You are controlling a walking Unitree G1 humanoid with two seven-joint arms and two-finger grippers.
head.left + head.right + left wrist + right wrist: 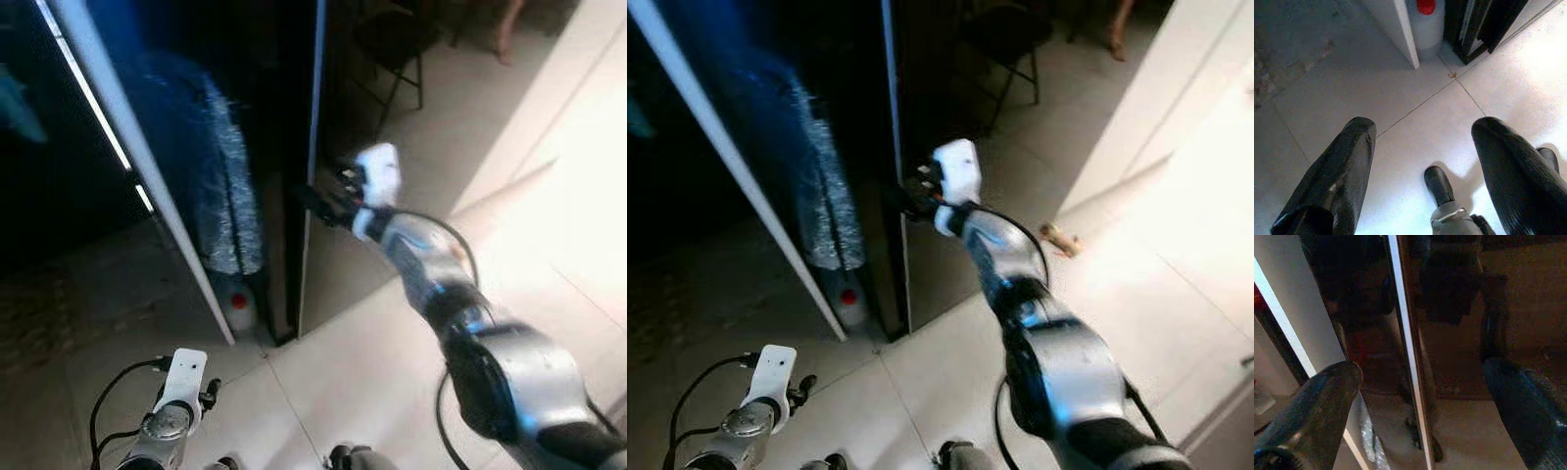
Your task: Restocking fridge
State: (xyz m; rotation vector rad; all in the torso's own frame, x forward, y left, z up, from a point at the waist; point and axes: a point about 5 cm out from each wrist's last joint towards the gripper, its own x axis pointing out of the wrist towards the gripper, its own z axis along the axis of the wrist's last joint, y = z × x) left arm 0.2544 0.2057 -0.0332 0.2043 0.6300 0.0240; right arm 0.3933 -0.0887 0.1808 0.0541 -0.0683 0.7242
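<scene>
A tall dark glossy fridge door [294, 117] stands ahead, with a pale metal edge [1409, 357] running down it. My right arm reaches forward, and my right gripper [315, 202] is at that edge at mid height. In the right wrist view its two black fingers [1317, 401] are open, one on each side of the edge, not pressing on it. My left gripper [1422, 132] hangs low and open over the floor tiles, holding nothing.
A white jug with a red cap [238, 305] stands on the floor between the door's foot and a slanted white frame [127, 137]. A folding chair [392, 49] and a person's leg [507, 29] are reflected in the door. Pale tiled floor [372, 362] lies to the right.
</scene>
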